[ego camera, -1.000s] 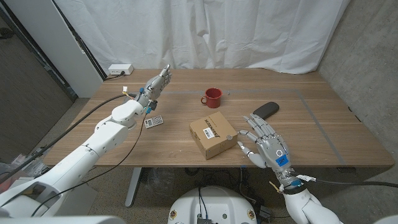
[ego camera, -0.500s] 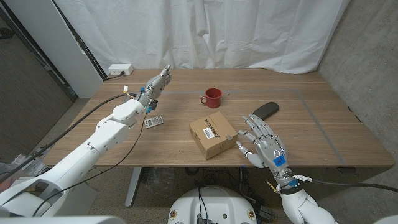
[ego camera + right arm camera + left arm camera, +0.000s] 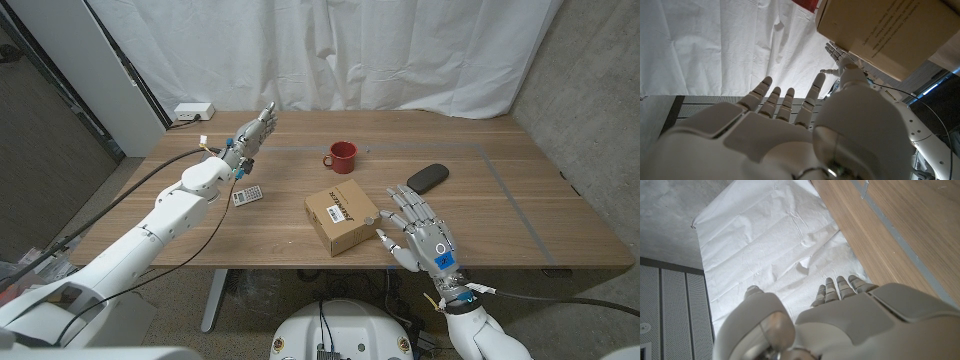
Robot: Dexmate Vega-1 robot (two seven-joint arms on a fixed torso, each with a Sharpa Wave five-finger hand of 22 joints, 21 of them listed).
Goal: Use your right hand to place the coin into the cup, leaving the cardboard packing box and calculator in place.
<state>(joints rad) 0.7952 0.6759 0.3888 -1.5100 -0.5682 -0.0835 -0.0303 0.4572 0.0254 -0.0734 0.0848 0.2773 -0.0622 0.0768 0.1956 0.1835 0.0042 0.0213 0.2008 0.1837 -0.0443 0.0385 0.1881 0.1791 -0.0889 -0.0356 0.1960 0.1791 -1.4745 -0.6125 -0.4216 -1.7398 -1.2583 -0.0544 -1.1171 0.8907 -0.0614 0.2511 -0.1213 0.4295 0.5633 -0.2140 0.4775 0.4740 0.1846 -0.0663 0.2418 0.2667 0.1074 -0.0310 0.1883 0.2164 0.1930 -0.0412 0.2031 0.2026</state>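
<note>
The left hand (image 3: 256,130), pale grey and jointed, is raised over the worktop's (image 3: 520,200) far left part, fingers apart and stretched toward the white curtain (image 3: 330,50), holding nothing. Below it, toward the left edge, lies the small flat calculator (image 3: 248,196), white with dark keys. The worktop is smooth brown wood with a grey line along its far and right sides. The glossy red cup (image 3: 341,156) stands upright past the middle, handle to the left. Nearer the front edge sits the square cardboard box (image 3: 342,218) with a printed label. A small round thing at the box's right side may be the coin (image 3: 371,219); I cannot tell. Just right of the box the right hand (image 3: 421,236) hovers, fingers spread and empty. Beyond it lies a dark oval pad (image 3: 427,177).
</note>
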